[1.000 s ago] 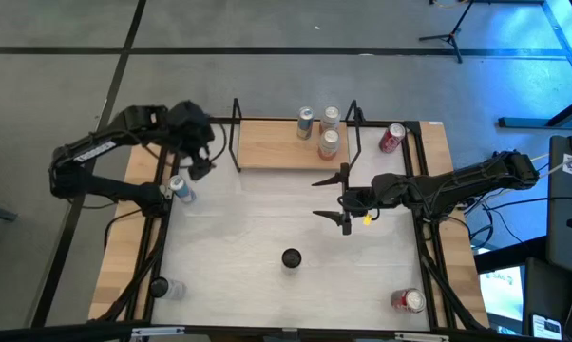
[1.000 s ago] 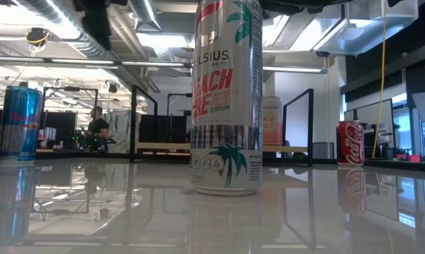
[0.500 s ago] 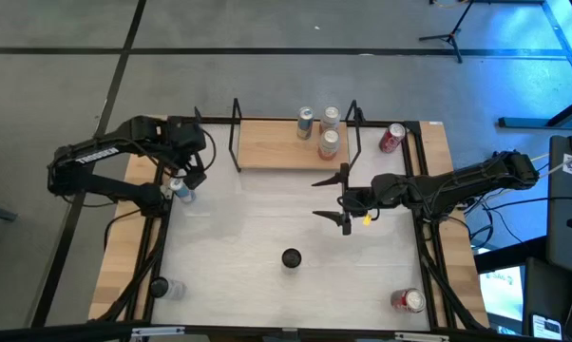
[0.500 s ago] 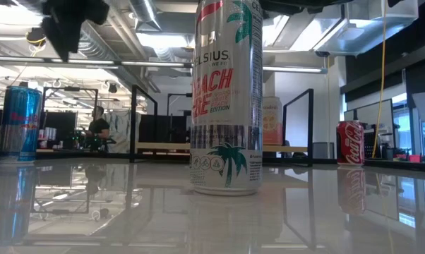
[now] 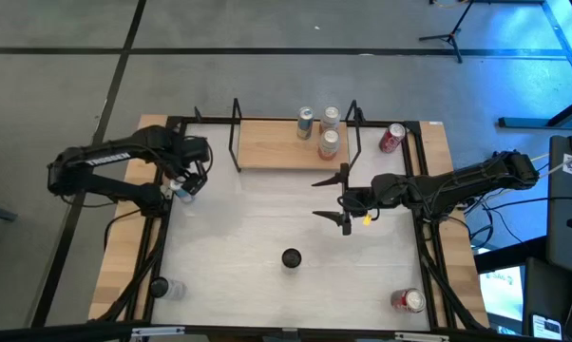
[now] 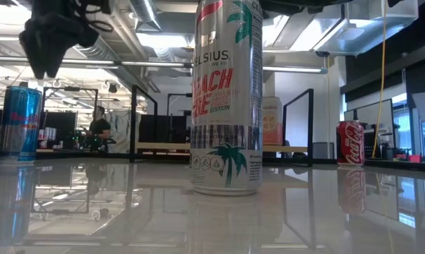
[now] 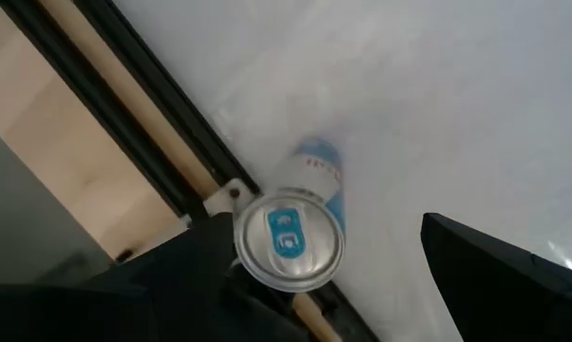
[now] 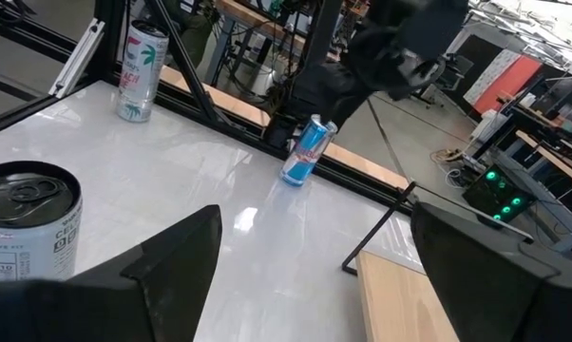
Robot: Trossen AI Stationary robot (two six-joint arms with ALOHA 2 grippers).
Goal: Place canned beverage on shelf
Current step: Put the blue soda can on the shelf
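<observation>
A blue and silver can [image 5: 181,187] stands upright at the table's left edge; it also shows in the low view [image 6: 18,123] and in the left wrist view [image 7: 291,233]. My left gripper [image 5: 193,173] is open and hovers just above this can, its fingers pointing down on either side of the can's top [image 7: 288,237]. The shelf [image 5: 276,147], a light-wood board with black rod uprights, lies at the far edge and carries three cans [image 5: 329,142]. My right gripper [image 5: 332,199] is open and empty at the table's middle right.
A tall white palm-tree can [image 6: 226,99] with a dark top [image 5: 291,257] stands at the near middle. A red can [image 5: 391,138] stands right of the shelf. Another red can [image 5: 408,301] stands at the near right and a pale can [image 5: 167,288] at the near left.
My left gripper has gone from beside the shelf's left upright toward the table's near edge and down, and now hangs over the blue can. The can has stayed in place.
</observation>
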